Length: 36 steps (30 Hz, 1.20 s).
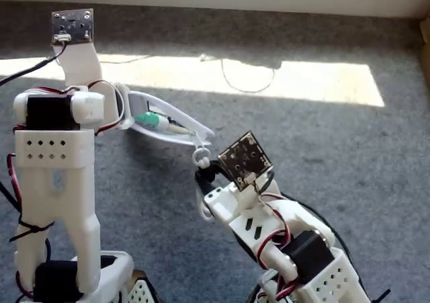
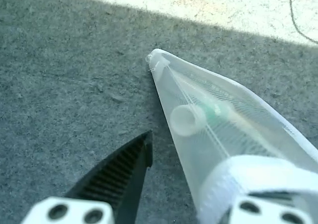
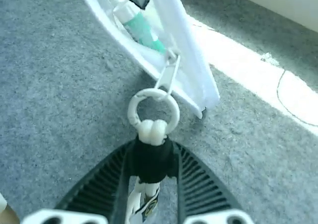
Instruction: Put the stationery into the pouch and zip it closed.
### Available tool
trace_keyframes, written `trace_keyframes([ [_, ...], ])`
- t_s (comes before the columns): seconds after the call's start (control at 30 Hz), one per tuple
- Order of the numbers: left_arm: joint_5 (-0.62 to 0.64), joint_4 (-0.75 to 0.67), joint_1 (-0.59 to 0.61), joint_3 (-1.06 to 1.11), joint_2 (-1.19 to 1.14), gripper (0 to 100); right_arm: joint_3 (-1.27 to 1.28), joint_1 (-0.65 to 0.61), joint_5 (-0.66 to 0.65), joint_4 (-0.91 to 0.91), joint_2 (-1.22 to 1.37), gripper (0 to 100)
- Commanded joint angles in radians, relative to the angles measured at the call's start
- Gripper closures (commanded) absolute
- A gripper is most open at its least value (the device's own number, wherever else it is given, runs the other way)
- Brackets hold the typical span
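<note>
The mesh pouch (image 1: 180, 119) is stretched over the carpet (image 1: 349, 155), with its long axis from the left gripper (image 2: 184, 159), jaws apart, to the right gripper (image 3: 151, 159), which is clamped on the zipper pull (image 3: 168, 75). A green pen (image 1: 149, 120) lies inside.

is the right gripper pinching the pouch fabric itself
No, the right gripper is shut on a white cord looped through the white ring on the zipper pull, not on the pouch itself.
</note>
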State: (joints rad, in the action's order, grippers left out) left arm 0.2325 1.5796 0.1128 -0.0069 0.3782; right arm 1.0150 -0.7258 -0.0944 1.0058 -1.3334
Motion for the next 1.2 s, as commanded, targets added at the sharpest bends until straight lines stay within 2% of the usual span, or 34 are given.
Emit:
trace_keyframes([
  [0.0,-0.011,-0.054,-0.085,-0.03,0.013,72,-0.059,0.015,-0.014,0.07,-0.045,98.8],
  [0.17,-0.098,-0.149,-0.189,-0.03,0.012,73,-0.059,0.016,-0.089,0.173,-0.096,98.8],
  [0.33,-0.152,-0.226,-0.28,-0.028,0.008,73,-0.059,0.024,-0.095,0.231,-0.15,98.8],
  [0.53,-0.221,-0.226,-0.392,-0.051,0.013,73,-0.058,0.162,-0.097,0.231,-0.179,98.8],
  [0.7,-0.293,-0.224,-0.458,-0.085,0.012,72,-0.031,0.163,-0.097,0.228,-0.182,98.8],
  [1.03,-0.302,-0.233,-0.529,-0.142,0.005,72,0.01,0.166,-0.097,0.186,-0.182,98.8],
  [1.17,-0.302,-0.282,-0.555,-0.145,0.004,73,0.013,0.165,-0.097,0.188,-0.182,98.8],
])
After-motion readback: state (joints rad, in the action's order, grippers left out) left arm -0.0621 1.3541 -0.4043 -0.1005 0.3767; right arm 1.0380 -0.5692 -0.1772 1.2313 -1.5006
